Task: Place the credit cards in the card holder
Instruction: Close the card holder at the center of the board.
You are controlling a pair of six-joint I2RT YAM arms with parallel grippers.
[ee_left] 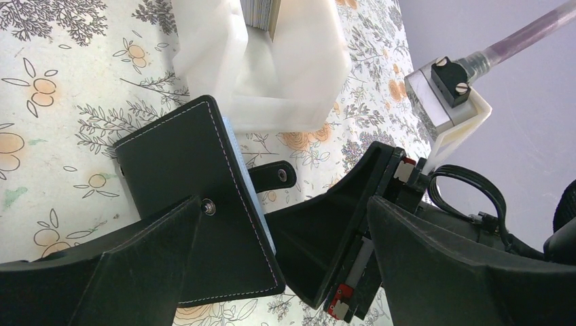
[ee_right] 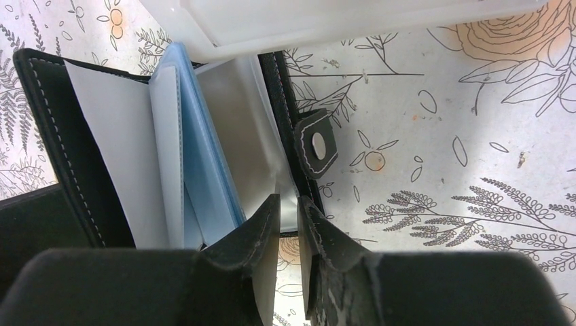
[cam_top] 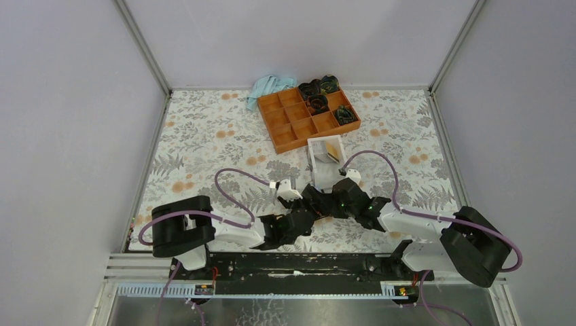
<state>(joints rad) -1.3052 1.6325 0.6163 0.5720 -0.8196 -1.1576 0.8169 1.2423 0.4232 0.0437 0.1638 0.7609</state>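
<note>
My left gripper [ee_left: 285,183] had its jaws wide, one finger on each side of the black wallet [ee_left: 183,183]. They did not hold it. My right gripper [ee_right: 287,207] had its jaws almost shut. They pinched a clear sleeve [ee_right: 238,122] inside the open wallet, next to the snap tab [ee_right: 317,146]. The wallet was between my two arms, and its fold ran away from me.

The cards [cam_top: 332,151] were in the white box [ee_left: 306,75], just past the wallet's far end. My right arm looked a bit nearer to them. Only my right gripper was busy, so I think my left one could fetch a card. The box walls could get in the way. The orange tray [cam_top: 289,129] and a blue cloth [cam_top: 268,87] lay farther back.
</note>
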